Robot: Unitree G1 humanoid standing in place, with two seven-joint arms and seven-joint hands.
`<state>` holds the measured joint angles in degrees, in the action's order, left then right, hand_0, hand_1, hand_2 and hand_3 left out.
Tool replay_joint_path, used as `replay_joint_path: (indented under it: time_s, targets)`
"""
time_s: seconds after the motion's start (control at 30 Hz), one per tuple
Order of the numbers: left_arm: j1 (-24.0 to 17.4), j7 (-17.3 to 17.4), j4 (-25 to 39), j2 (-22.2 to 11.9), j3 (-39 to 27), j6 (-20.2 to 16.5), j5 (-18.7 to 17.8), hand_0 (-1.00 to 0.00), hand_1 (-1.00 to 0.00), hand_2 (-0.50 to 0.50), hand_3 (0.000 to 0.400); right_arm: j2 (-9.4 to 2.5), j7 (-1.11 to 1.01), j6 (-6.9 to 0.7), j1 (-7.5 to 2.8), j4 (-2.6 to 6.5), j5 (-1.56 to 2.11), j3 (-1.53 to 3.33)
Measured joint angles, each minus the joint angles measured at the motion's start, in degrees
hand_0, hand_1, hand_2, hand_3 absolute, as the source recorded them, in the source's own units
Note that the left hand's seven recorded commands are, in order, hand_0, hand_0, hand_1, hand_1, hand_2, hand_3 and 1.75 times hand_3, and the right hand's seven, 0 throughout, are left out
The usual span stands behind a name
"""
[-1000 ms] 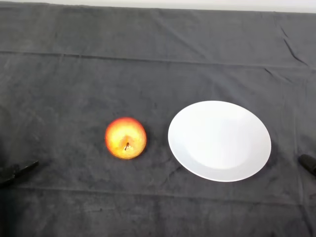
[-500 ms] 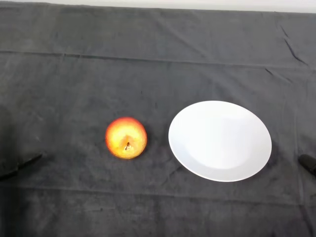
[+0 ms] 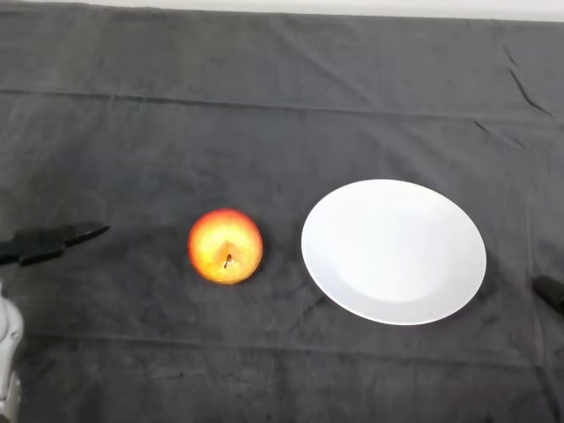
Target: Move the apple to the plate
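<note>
The apple was red and yellow, the plate plain white, the cloth dark grey, the hand black.

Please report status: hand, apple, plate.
Left hand left of apple, apart, fingers straight. Apple on cloth beside plate, not touching. Nothing between hand and apple.

There is one apple. There is one white plate. There is one dark cloth over the table. Two black hands show.
</note>
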<state>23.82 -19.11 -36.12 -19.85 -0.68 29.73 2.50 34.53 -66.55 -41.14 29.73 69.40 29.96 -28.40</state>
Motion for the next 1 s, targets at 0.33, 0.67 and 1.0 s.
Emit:
replay_joint_path:
  time_s: [0.33,0.67,1.0]
  targets:
    - [0.0,0.4,1.5,2.6,7.5,-2.4,2.1,0.0,0.0,0.0,0.0,-0.02,0.02,0.0,-0.04,0.0,0.0,0.0]
    - [2.7,2.1,-2.3,4.3,15.8,-2.4,3.0,0.0,0.0,0.0,0.0,-0.02,0.02,0.0,-0.04,-0.01,0.0,0.0]
    - [6.4,5.3,-9.3,5.0,20.5,-1.9,2.9,0.0,0.0,0.0,0.0,-0.02,0.02,0.0,-0.04,-0.01,0.0,0.0]
